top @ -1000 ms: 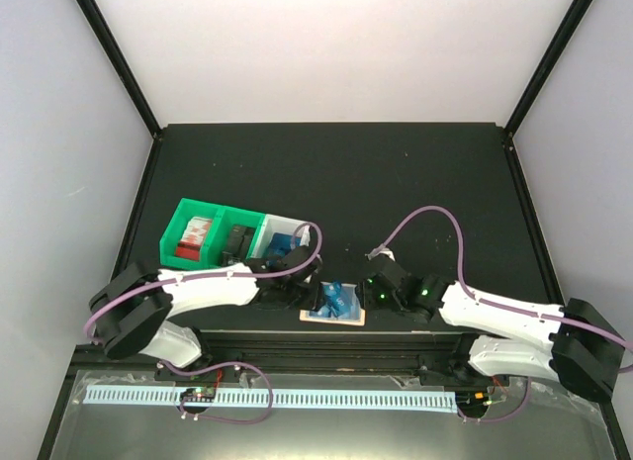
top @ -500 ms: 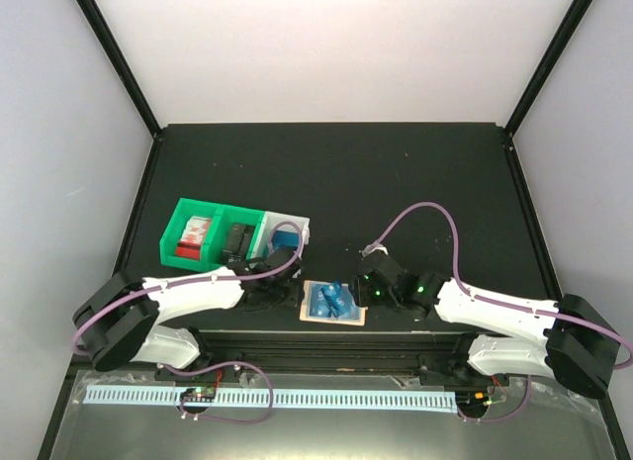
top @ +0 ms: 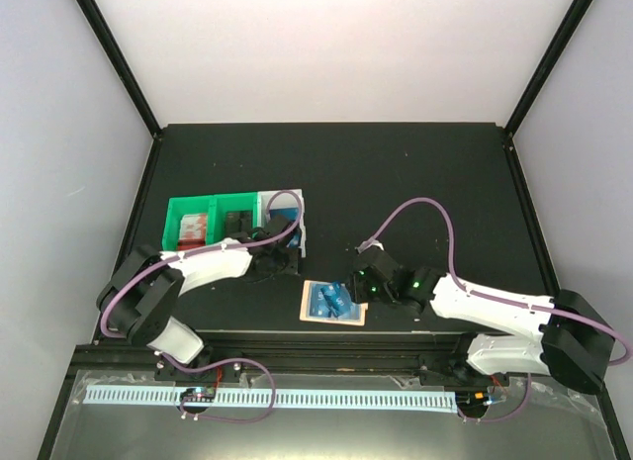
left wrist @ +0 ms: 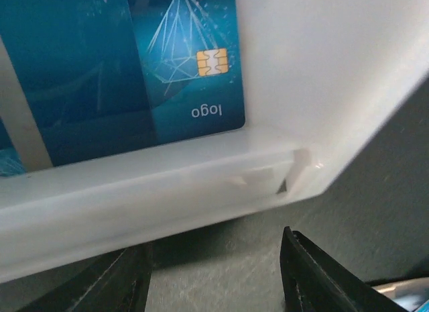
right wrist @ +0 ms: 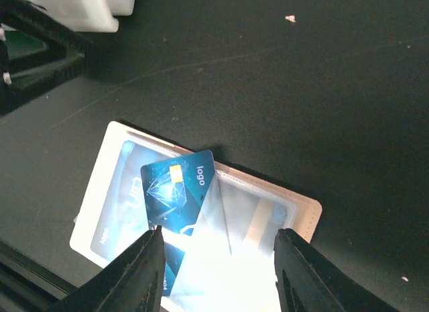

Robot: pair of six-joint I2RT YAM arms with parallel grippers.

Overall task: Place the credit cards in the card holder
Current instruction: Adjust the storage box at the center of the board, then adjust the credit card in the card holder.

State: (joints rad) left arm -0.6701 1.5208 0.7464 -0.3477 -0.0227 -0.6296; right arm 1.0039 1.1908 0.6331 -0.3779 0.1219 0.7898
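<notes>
The tan card holder [top: 309, 317] [right wrist: 305, 215] lies open near the table's front edge, showing its clear sleeves. A blue credit card [right wrist: 177, 191] rests tilted on it, its lower part under a clear sleeve, and other blue cards [top: 331, 300] show in the sleeves. More blue credit cards [left wrist: 181, 57] lie inside the white bin [left wrist: 201, 184] [top: 297, 198]. My left gripper [top: 280, 240] [left wrist: 214, 278] stands open just in front of that bin's near wall, holding nothing. My right gripper [top: 350, 288] [right wrist: 221, 272] hovers open over the holder, empty.
Two green bins [top: 203, 218] with red and dark items adjoin the white bin on its left. The left arm's black fingers [right wrist: 33, 57] show in the upper left of the right wrist view. A black rail runs along the table's front edge [top: 316, 333].
My left gripper has left the card holder, moved back and up to the white bin and opened. My right gripper has edged left over the holder.
</notes>
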